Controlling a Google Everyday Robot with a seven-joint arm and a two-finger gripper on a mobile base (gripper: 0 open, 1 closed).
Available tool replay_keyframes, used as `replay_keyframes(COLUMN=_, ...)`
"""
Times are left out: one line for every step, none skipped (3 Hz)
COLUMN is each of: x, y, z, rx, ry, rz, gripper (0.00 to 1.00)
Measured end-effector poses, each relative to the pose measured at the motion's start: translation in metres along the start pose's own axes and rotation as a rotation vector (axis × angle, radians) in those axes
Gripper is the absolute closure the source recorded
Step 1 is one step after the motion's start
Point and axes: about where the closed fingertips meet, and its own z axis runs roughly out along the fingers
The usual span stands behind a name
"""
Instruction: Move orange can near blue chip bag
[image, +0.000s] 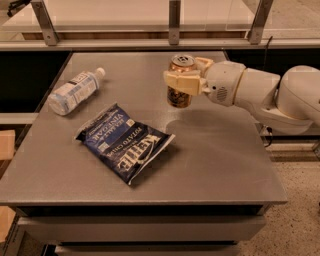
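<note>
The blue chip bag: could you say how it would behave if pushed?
Flat and crinkled, the blue chip bag would probably flex and slide, not roll. Thin, it seems light. The tool, beyond it, grips the orange can above the table.

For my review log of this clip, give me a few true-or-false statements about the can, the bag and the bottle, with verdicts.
1. The gripper is shut on the orange can. True.
2. The can lies on its side. False: it is upright between the fingers.
3. The blue chip bag lies flat on the table. True.
4. The water bottle stands upright on the bag. False: it lies on its side on the table, apart from the bag.
</note>
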Motion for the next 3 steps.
replay_keyframes(x=0.013, y=0.008, z=-0.006, rx=0.033, ry=0.014, rz=0.032, gripper=1.0)
replay_keyframes(x=0.026, y=0.012, z=-0.01, rx=0.052, ry=0.019, rz=0.059, gripper=1.0)
replay_keyframes(x=0.037, y=0.014, z=-0.012, rx=0.07, ry=0.02, rz=0.074, gripper=1.0)
